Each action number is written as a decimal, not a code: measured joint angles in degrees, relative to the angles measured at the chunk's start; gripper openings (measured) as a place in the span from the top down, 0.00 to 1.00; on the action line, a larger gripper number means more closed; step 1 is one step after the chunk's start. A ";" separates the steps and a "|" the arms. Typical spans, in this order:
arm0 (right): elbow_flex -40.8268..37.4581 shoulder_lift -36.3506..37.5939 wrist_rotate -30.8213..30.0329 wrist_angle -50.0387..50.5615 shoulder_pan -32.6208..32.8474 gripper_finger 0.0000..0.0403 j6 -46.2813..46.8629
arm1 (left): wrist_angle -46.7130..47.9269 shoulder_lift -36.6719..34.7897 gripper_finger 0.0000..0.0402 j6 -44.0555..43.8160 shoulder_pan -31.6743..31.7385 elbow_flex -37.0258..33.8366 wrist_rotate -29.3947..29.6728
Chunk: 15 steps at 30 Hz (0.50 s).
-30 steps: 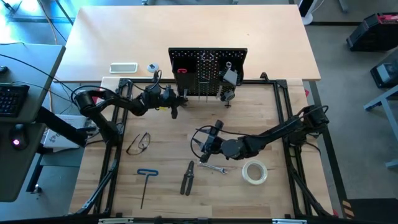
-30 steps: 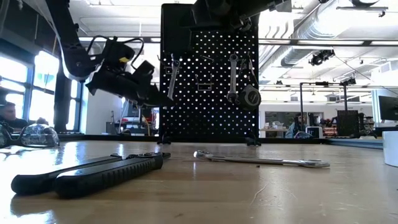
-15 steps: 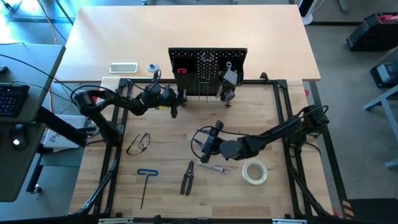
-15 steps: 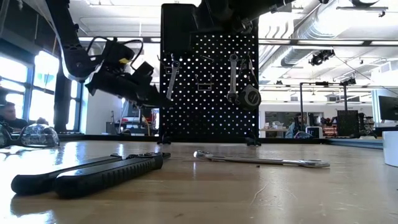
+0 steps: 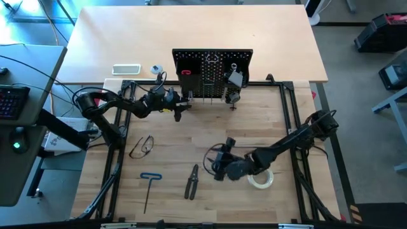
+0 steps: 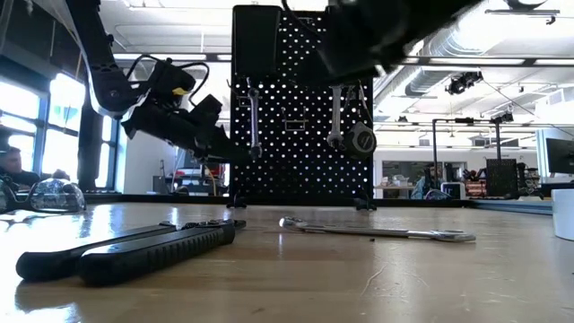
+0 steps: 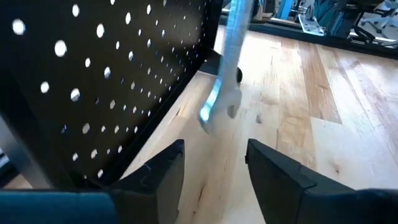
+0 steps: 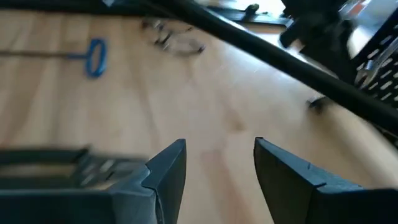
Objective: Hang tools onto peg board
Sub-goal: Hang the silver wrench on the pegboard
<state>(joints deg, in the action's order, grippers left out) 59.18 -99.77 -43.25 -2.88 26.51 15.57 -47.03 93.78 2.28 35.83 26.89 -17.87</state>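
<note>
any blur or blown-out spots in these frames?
Low view: right arm smeared by motion across the top, windows behind blown out. Left wrist view: hanging wrench soft and streaked. Right wrist view: pliers and table blurred. High view: evenly lit, sharp.

Where things sit around the peg board [image 5: 212,73]

In front of it I see the pliers [image 5: 191,181]; the hex key [image 5: 149,188] lies left of them, the tape roll [image 5: 261,178] right.
</note>
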 joint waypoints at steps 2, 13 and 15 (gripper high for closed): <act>0.00 0.00 2.45 3.18 1.48 0.55 3.61 | 0.85 0.00 0.57 -0.60 0.00 0.00 0.00; 0.00 -2.31 9.50 15.36 8.20 0.55 18.05 | 6.20 0.00 0.53 -3.22 -2.19 -0.05 -1.38; 0.00 -4.02 9.44 15.29 8.55 0.55 18.69 | 6.93 0.00 0.53 -3.50 -3.33 -0.07 -1.42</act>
<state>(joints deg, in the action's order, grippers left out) 59.18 -103.79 -33.81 12.42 35.06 34.27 -40.10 93.78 -1.22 32.51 26.83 -19.28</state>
